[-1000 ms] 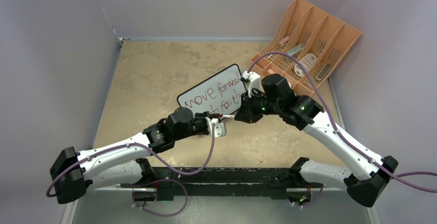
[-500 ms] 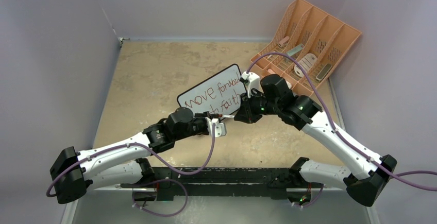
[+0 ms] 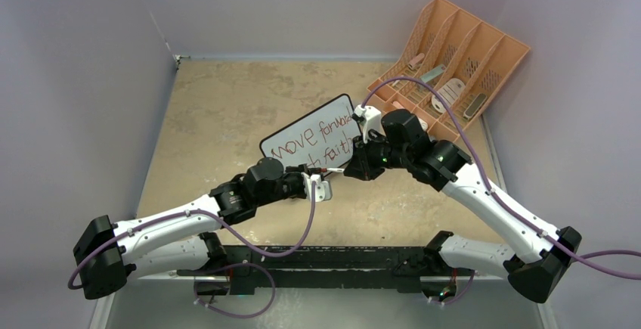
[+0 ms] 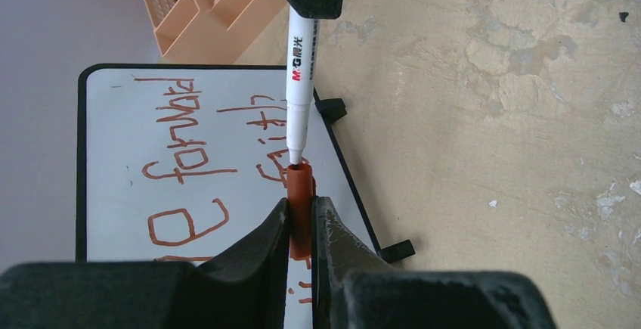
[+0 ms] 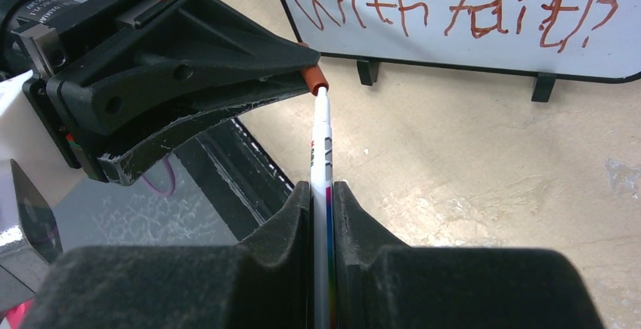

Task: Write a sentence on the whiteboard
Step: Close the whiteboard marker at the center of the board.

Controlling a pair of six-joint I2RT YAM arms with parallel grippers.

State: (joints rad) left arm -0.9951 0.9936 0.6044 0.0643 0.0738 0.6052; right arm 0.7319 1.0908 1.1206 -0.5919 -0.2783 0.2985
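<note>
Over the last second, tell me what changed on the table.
Nothing visibly changed. The right gripper still holds the marker, its tip at the cap pinched in the left gripper. The whiteboard stays put.

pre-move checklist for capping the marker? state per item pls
1. right gripper shut on the marker: ok, barrel clamped between the fingers.
2. left gripper shut on the red cap: ok.
3. Marker tip lined up with the cap mouth: ok, tip sits at the opening in both wrist views.
4. Cap fully seated: not ok, only the tip has reached the mouth.
5. Sentence on the whiteboard: ok, "with faith" reads clearly and "move forward" sits above it.
6. Cap and marker clear of the board surface: cannot tell from these angles.
</note>
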